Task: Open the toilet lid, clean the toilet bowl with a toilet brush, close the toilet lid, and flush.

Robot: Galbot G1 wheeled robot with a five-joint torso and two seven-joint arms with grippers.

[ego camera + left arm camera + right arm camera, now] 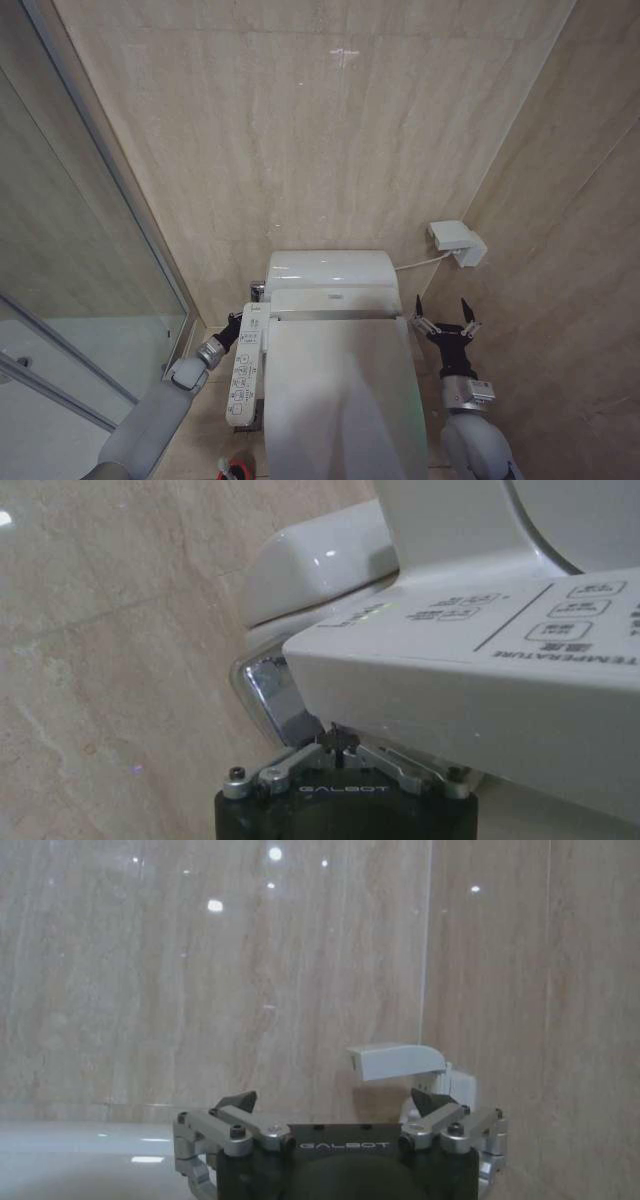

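The toilet lid [340,400] is down, lying flat over the toilet bowl [262,440] so that the bowl itself is covered from above; only the toilet's outer side shows beside the lid. Behind the lid sits the white tank [330,268], set against the beige tiled wall [300,120].

Along the toilet's left side runs the button panel [245,370]. The left gripper [240,325] is at the rear end of that panel, tucked down between the panel and the wall. In the left wrist view its jaws are drawn together to a point [340,739] just under the panel's [480,675] lower edge, touching or nearly touching a chrome fitting [265,697] there; they grasp nothing that can be made out.

The right gripper [446,318] hangs in the air just beside the toilet's right rear corner, its jaws spread wide and pointing up toward the wall, touching nothing. In the right wrist view the released jaws [340,1106] frame a white plug box [398,1060] mounted on the wall; the same box [456,242] shows in the head view above and to the right of the tank, with a cord running to the toilet.

At the toilet's left front, on the floor, the red cup of the toilet brush [234,468] peeks in. A glass shower screen [70,250] stands well to the toilet's left.
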